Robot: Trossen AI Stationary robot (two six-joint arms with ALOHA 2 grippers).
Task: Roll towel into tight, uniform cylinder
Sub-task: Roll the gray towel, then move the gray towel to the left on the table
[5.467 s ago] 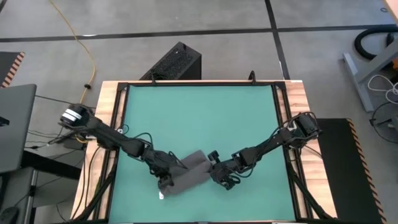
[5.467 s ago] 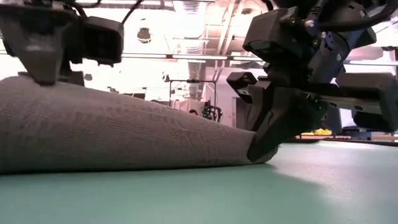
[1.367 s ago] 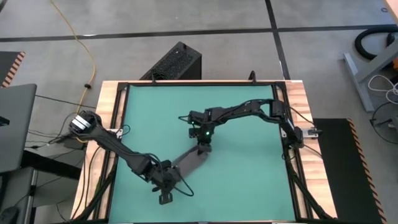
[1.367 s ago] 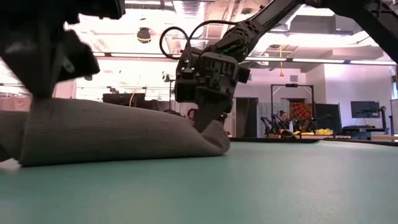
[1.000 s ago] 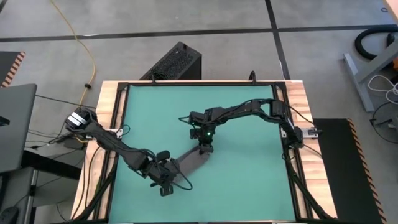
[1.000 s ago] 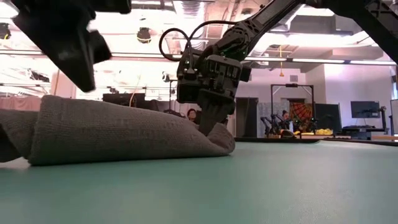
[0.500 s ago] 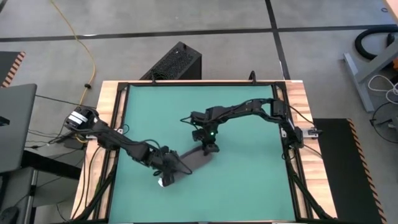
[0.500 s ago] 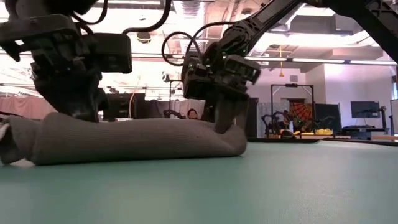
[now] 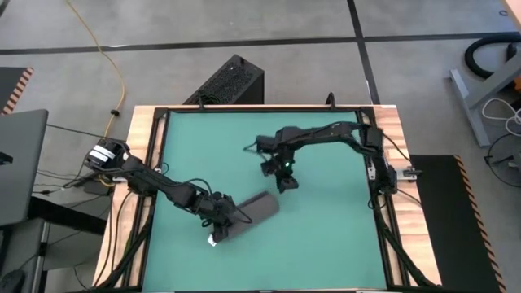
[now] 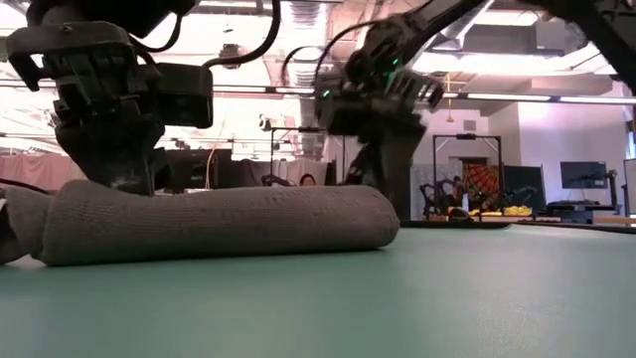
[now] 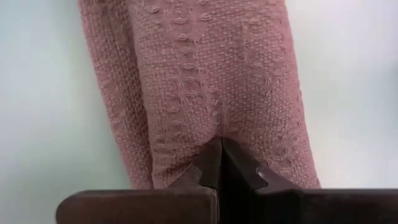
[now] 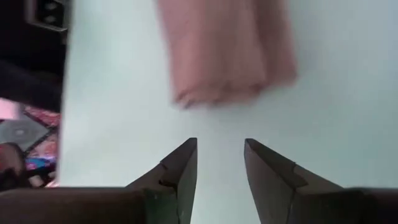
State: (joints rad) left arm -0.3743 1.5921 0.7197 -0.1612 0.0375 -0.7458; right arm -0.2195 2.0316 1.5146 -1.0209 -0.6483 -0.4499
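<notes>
The towel (image 9: 249, 213) lies rolled into a short, thick cylinder on the green mat (image 9: 326, 236) of the desk (image 9: 396, 130), toward the near left part of the mat, its long axis running diagonally. From table height the roll (image 10: 214, 224) looks fairly even along its length, with a rounded blunt end on one side and a looser, rumpled tail of cloth at the other. Its knit is coarse and ribbed, dark charcoal-grey from above. A small white tag (image 9: 212, 239) shows at the roll's nearer end.

The left end effector (image 9: 220, 216) sits on that nearer end, its fingers pressed together with their tips against the cloth (image 11: 217, 146).

The right end effector (image 9: 286, 183) hangs above the mat near the roll's far end, clear of the towel, its fingers (image 12: 180, 168) apart with bare mat between them.
</notes>
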